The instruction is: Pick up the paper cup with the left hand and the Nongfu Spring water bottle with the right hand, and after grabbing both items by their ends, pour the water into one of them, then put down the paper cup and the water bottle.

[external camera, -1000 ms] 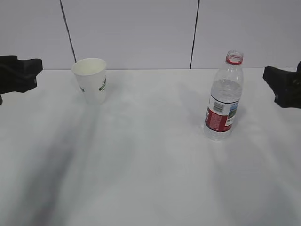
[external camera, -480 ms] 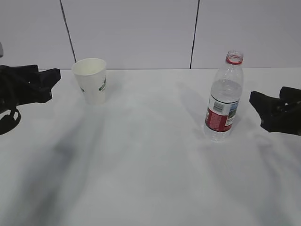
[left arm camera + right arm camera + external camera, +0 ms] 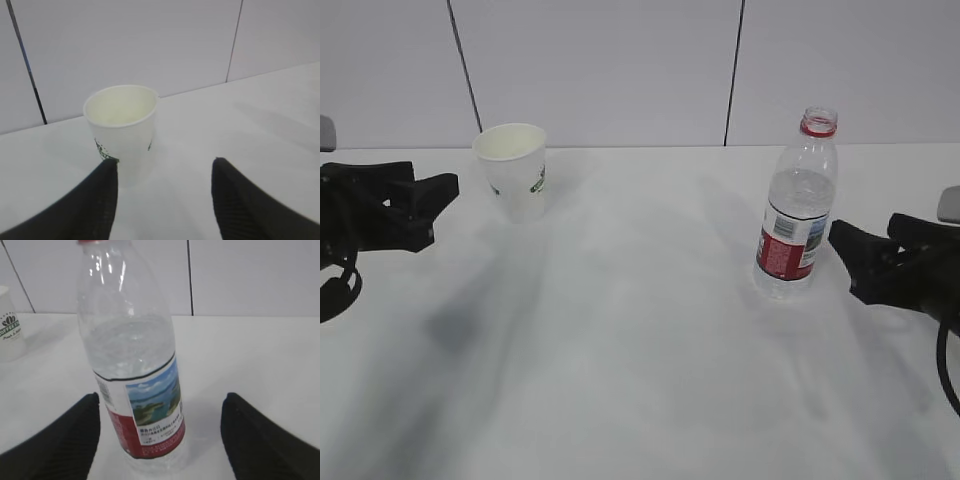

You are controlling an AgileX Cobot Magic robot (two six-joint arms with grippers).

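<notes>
On the white table, the paper cup stands upright at the back left, its green logo facing right in the exterior view, and the Nongfu Spring water bottle stands upright at the right, uncapped, with a red neck ring and a red-and-white landscape label. The left hand is held well above the table at the left edge, just beside the cup but not touching it; in the left wrist view its two black fingers are spread wide, the cup ahead of them and nearer the left finger, nothing held. The right hand reaches in from the right edge, its tips close to the bottle's lower body without contact; in the right wrist view its fingers stand wide apart, the bottle ahead between them and closer to the left finger, gripping nothing.
</notes>
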